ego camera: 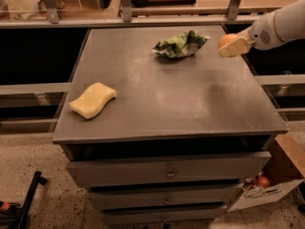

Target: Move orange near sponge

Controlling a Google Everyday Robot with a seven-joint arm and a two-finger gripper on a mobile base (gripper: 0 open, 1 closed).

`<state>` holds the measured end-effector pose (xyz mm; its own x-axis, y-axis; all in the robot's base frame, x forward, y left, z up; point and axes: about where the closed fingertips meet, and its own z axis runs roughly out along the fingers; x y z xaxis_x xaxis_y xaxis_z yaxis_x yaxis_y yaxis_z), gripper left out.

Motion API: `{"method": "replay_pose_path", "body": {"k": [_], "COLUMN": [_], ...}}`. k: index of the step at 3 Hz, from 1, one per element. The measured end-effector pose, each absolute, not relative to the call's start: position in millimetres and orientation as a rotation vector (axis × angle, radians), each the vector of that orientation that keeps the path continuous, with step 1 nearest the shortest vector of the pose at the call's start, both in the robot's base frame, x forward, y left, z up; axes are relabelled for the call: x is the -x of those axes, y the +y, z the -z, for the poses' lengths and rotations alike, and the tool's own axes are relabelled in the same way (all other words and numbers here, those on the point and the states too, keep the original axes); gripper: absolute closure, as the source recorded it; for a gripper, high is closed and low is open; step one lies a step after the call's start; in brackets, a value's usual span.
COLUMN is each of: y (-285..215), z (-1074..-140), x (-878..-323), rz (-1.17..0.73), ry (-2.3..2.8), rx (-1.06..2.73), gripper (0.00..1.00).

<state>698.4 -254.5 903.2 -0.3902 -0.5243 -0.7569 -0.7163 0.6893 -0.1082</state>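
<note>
The orange (pixel 226 39) is held in my gripper (pixel 230 45) above the far right part of the grey table (pixel 167 99), lifted off the surface. The gripper's pale fingers (pixel 233 48) are closed around it, and the white arm reaches in from the right edge. The sponge (pixel 92 99), a pale yellow wavy foam block, lies on the table's left side near the front, far from the orange.
A green and white crumpled plastic bag (pixel 180 44) lies at the back middle of the table, just left of the gripper. A cardboard box (pixel 271 182) with reddish fruit stands on the floor at the right. Drawers (pixel 167 173) sit below the tabletop.
</note>
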Motion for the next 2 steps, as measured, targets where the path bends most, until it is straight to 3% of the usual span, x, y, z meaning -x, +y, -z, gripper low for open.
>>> {"method": "replay_pose_path", "body": {"k": [2], "y": [-171.6], "z": [-925.7], "x": [-664.7], "rz": [-0.475], "ry": [1.961], "rx": [1.096], "gripper": [1.00]}}
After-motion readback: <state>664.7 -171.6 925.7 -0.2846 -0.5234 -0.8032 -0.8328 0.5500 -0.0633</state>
